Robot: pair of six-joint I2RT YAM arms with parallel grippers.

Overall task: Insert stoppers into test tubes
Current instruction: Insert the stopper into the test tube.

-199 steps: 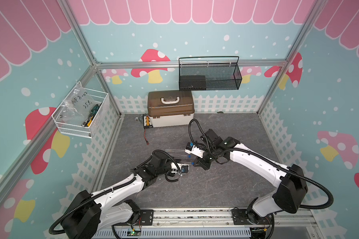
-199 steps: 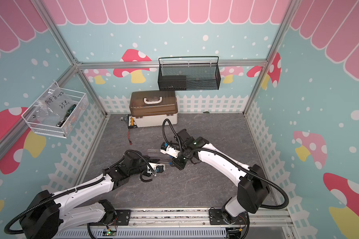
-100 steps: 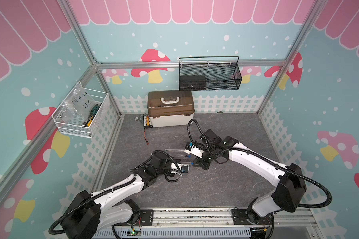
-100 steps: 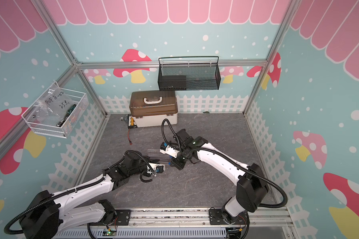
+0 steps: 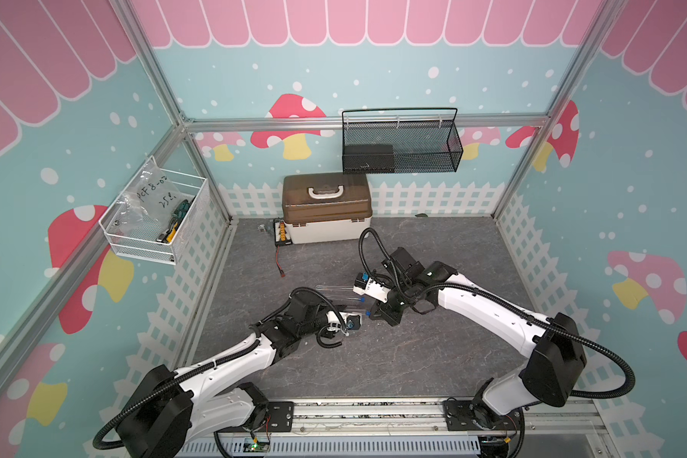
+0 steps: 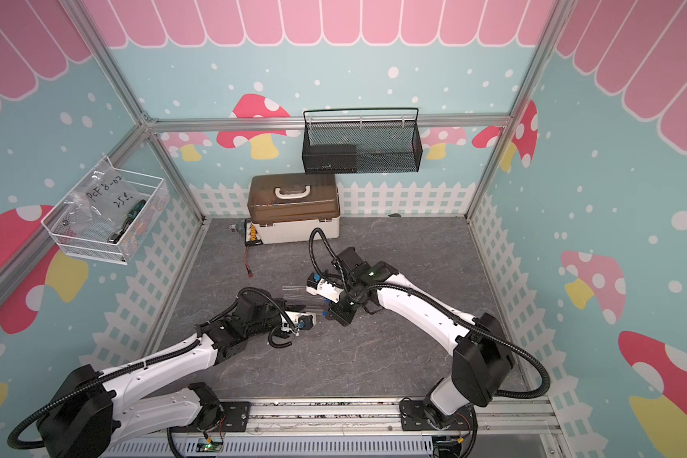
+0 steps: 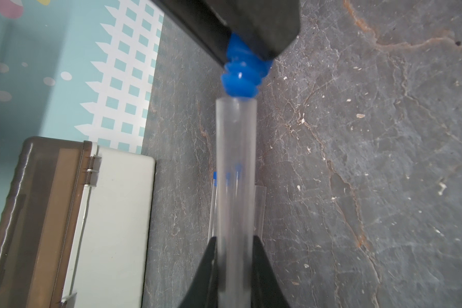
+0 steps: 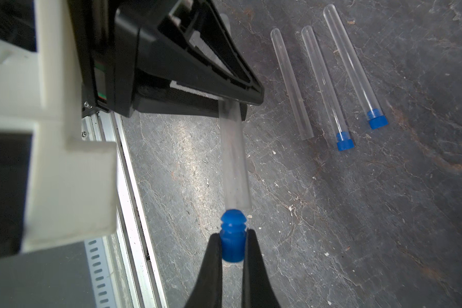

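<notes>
Blue stopper (image 8: 232, 237), pinched by right fingers (image 8: 211, 266), faces the tube (image 7: 235, 173) clamped in left fingers (image 7: 207, 269) — both angled inward, tip-to-tip.

The two top views hang high up at the front, above the metal rail (image 5: 373, 412), and look down toward the back wall (image 5: 373, 79). They sit side by side, so both top views show almost the same thing: the whole grey counter (image 5: 433, 357), from far off. The left wrist view sits right behind the left gripper (image 7: 235, 238) and looks very close along the tube (image 7: 235, 160) it holds. The right wrist view sits right behind the right gripper (image 8: 233, 234), looking close at its stopper (image 8: 232, 221) and across to the left gripper. Both wrist views share the stopper and the tube's open end.
</notes>
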